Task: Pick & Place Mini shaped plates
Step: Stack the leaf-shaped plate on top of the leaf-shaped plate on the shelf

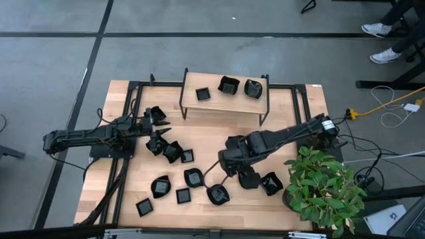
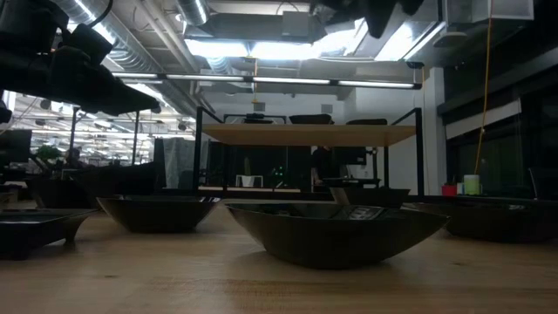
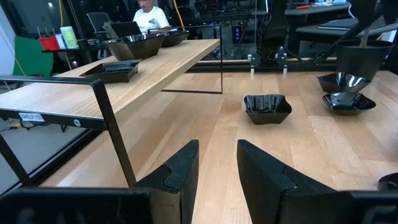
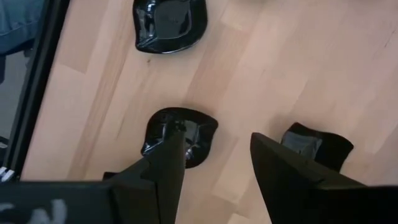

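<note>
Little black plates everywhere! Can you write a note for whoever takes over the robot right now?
Left gripper: jaws open, empty, hovering by the shelf's left end.
Right gripper: jaws open, empty, pointing down above a plate on the table.
Done: three plates sit on the shelf.
Left: about a dozen plates are scattered on the table, a cluster near the left arm, others along the front. A plant crowds the front right corner.

A grey floor (image 1: 199, 16) crossed by dark lines is surrounding the wooden table (image 1: 219, 202). Strip lights (image 2: 288, 81) are glowing overhead, a potted plant (image 1: 325, 189) is sitting at the right, and cables (image 1: 392, 106) are trailing beyond it.
</note>
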Robot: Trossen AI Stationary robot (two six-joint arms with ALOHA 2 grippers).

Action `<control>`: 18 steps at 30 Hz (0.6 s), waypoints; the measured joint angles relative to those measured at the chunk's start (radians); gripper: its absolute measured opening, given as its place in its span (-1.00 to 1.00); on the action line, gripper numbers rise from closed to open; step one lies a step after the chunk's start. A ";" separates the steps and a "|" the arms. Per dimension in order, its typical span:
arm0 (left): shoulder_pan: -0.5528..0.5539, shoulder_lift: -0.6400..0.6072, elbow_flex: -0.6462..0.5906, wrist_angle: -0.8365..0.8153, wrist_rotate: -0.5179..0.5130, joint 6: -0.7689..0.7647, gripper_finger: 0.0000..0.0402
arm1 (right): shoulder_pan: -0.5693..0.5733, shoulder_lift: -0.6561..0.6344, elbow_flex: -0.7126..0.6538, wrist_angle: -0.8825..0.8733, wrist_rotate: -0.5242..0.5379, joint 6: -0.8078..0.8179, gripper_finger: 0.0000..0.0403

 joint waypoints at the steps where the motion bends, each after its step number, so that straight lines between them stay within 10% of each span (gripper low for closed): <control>1: 0.000 0.000 0.000 0.000 0.000 0.000 -0.48 | 0.005 0.000 0.000 0.000 0.001 0.000 -0.11; 18: 0.000 0.000 0.000 0.000 0.000 0.000 -0.48 | 0.022 0.090 0.000 0.042 -0.054 0.003 -0.11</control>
